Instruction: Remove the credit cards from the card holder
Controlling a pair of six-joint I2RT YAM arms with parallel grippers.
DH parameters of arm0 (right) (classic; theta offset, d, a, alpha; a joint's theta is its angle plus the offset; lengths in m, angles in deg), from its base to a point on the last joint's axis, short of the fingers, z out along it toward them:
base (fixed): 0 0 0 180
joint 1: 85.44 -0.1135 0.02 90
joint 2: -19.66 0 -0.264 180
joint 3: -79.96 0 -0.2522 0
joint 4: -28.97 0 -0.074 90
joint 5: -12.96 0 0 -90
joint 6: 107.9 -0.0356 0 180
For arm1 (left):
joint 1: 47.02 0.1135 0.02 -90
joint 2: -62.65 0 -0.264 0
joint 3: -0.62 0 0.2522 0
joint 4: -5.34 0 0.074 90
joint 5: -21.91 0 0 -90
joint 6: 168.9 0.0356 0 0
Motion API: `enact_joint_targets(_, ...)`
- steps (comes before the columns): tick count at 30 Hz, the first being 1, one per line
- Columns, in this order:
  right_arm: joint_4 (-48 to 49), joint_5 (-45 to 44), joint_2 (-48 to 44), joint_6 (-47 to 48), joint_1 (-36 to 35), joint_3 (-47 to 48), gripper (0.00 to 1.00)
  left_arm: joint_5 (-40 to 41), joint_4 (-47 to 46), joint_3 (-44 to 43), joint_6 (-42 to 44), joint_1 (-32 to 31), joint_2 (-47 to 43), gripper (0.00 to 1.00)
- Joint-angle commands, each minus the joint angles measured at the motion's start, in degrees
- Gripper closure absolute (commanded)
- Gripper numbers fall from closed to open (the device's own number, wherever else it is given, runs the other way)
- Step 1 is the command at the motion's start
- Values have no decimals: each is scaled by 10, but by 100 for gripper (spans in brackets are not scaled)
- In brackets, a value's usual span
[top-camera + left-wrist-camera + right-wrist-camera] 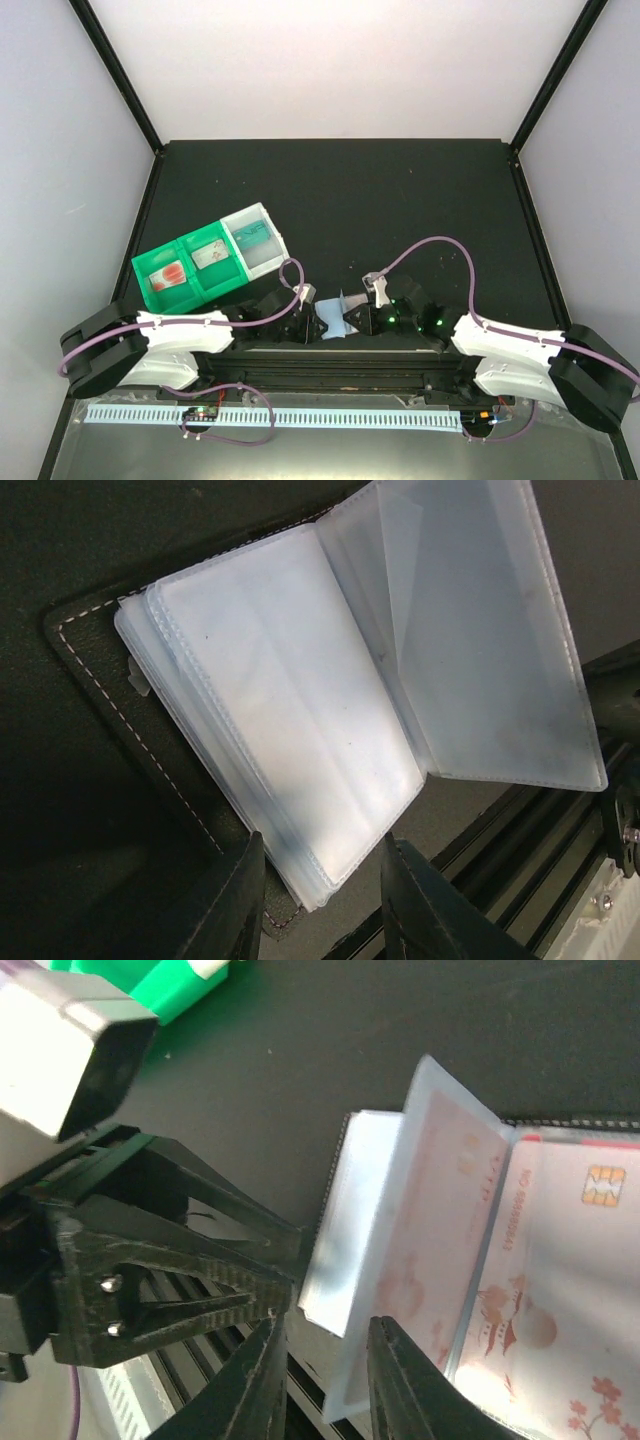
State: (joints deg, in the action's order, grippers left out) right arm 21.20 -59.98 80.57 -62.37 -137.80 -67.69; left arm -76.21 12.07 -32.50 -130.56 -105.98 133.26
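Overhead, card holder point(338, 318) partly hidden; credit card point(565, 1270) cropped.

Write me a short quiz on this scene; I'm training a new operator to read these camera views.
1. True or false: the left gripper and the right gripper both have the card holder between their fingers.
2. The teal card lies: A in the white bin; B in the card holder; C in the right gripper.
3. Short answer: what colour is the print on the chip card inside the holder's sleeve?
Key: 1 false; 2 A; 3 reddish.
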Motion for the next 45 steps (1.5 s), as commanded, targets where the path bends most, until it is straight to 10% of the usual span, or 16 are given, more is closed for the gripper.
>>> enact_joint_targets(1, 27, -2, 18, 1, 2, -10, 81, 5, 4, -1, -5, -1, -12, 66)
enact_joint_targets(23, 30, -2, 47, -7, 2, -5, 69, 50, 34, 21, -6, -1, -104, 65)
enact_joint_targets(37, 27, -32, 108, -6, 2, 4, 74, -5, -67, 19, 17, -1, -27, 97)
enact_joint_targets(45, 35, -31, 125, -8, 2, 11, 77, -6, -80, 21, 17, -1, 17, 99)
